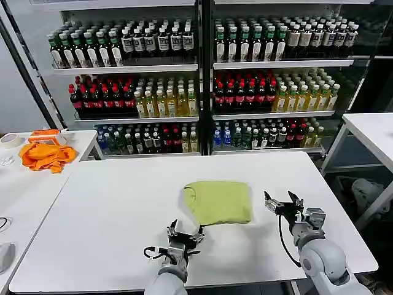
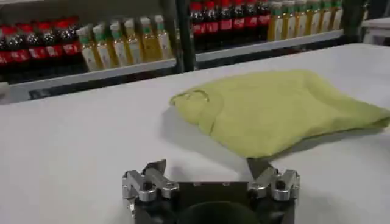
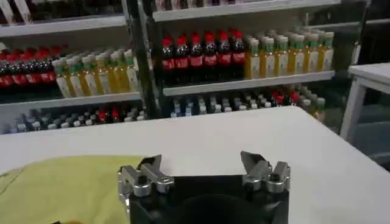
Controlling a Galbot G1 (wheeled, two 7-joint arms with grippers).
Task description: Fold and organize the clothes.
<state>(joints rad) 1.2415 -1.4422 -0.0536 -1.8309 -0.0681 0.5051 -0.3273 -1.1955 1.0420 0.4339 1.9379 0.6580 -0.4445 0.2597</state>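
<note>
Head view, left to right: orange cloth heap (image 1: 46, 155) sits on the side table far left, not my job, one of it. Then my left pincer (image 1: 185, 236) low over the white tabletop (image 1: 110, 203), jaws spread, holding nothing. Just ahead of it and slightly to its right lies the T-shirt (image 1: 218, 201), one only, lime yellow-green, already folded into a compact near-rectangle, collar end toward the left, long axis running left-right across the tabletop, roughly central. No print showing on the upper face. Then my right pincer (image 1: 284, 203), also open and empty, standing off the shirt's right edge, apart from it, at about the same depth as the cloth. In the left wrist view the left pincer (image 2: 207, 176) has the T-shirt (image 2: 274, 109) right in front, near edge just beyond one fingertip, not touching as far as I can tell. In the right wrist view the right pincer (image 3: 204, 173) sees the T-shirt (image 3: 61, 185) off to one side, low in the corner. Judgement: folding looks mostly done; the left arm is nearer the near edge, the right arm faces the short right-hand end, so a final fold or a slide to tidy would go along that long axis. Count: one shirt, one orange heap, two pincers, bottles on the shelves behind too many to count.
</note>
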